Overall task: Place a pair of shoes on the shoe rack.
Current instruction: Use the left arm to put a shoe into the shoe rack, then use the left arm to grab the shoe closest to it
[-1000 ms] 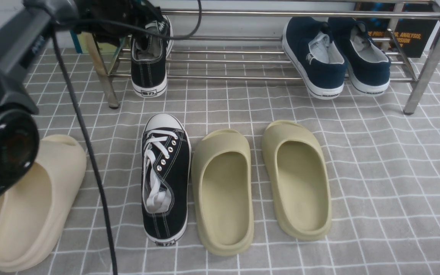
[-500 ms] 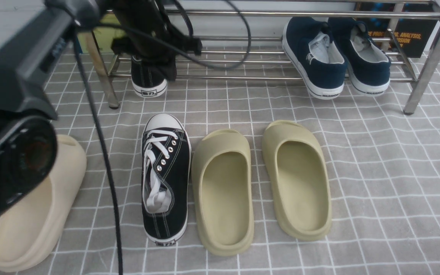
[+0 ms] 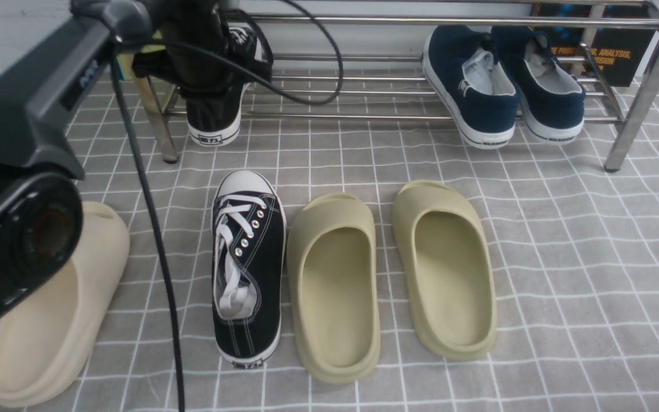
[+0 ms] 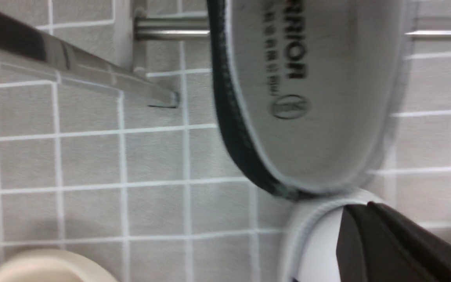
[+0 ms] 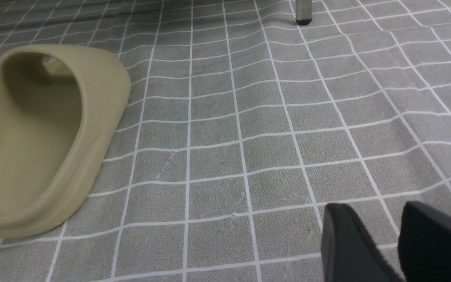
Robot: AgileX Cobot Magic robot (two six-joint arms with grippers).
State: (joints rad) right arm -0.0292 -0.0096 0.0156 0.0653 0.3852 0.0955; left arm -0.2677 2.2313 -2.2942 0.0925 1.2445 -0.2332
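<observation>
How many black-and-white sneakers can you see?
2. One black sneaker sits on the shoe rack, at its left end; the other sneaker lies on the floor beside the olive slippers.

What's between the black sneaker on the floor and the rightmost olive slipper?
The other olive slipper, close beside the black sneaker and a little apart from the rightmost olive slipper. The front view shows it.
</observation>
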